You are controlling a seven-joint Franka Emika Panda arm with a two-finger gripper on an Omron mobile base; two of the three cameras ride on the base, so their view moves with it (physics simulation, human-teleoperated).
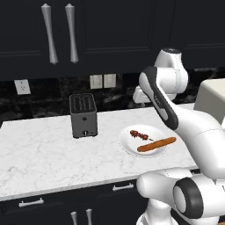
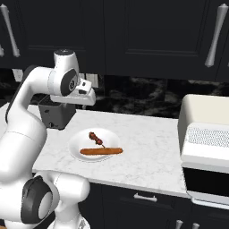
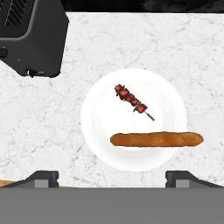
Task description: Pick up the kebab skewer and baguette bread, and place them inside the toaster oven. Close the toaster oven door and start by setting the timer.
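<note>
claw: jaws spread wide, holding nothing, high above the counter | kebab skewer: on white plate directly below claw | baguette bread: on the same plate, beside skewer, seemingly not touching it | toaster oven: well off to claw's right | black toaster: near the plate.

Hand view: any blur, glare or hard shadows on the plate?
Hand view: sharp and evenly lit, plate bright white without glare, skewer and baguette crisp, no dark shadows. Left base view: flat light, toaster slightly soft.
</note>
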